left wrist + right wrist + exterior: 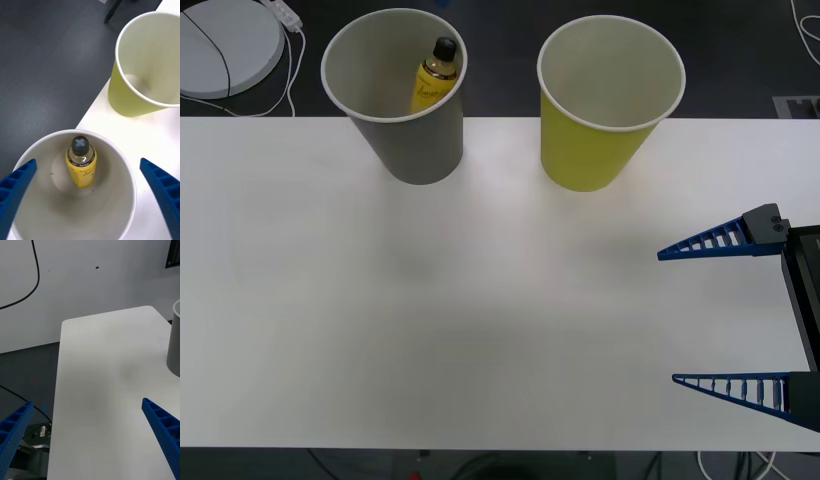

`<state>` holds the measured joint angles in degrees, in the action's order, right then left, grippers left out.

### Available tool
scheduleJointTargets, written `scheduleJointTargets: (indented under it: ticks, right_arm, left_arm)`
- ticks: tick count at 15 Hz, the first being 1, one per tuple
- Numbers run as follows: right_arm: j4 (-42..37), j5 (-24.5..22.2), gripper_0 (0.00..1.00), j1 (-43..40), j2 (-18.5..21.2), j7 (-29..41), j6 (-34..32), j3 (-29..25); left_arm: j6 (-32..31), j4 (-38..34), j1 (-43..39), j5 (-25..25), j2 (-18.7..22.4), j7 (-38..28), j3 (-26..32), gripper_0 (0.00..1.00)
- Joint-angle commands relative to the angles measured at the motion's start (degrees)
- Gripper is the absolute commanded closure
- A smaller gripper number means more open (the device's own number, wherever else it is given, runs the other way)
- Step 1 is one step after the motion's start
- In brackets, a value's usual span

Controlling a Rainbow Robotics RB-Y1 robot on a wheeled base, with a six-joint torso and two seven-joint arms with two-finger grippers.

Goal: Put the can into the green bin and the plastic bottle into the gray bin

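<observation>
The plastic bottle (436,75) stands inside the gray bin (412,140), leaning against its wall with the black cap up, so I judge that half of the task done. My left gripper (88,198) hangs directly above that bin, fingers spread wide apart and holding nothing; looking down I see the bottle resting on the bin's white bottom. The green bin (595,150) stands just beside the gray one at the far edge of the table (480,330), and its inside looks bare. No can lies on the table, so the can is what remains. My right gripper (725,315) waits over the table's right side, its fingers apart too and unloaded.
</observation>
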<state>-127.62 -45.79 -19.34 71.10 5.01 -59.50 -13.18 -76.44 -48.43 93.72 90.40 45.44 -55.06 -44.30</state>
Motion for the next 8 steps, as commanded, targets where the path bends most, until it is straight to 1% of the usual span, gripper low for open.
scheduleJointTargets:
  ticks: [1,5,8]
  right_arm:
    - [0.0,0.0,0.0,0.0,0.0,0.0,0.0,0.0]
    - [0.0,0.0,0.0,0.0,0.0,0.0,0.0,0.0]
    - [0.0,0.0,0.0,0.0,0.0,0.0,0.0,0.0]
  left_arm:
    - [-0.1,0.0,0.0,0.0,0.0,0.2,0.0,0.0]
    - [-0.7,-0.1,0.0,0.1,0.4,0.4,0.0,0.0]
    - [-0.9,-2.0,-0.1,-0.4,1.8,0.6,-0.9,0.0]
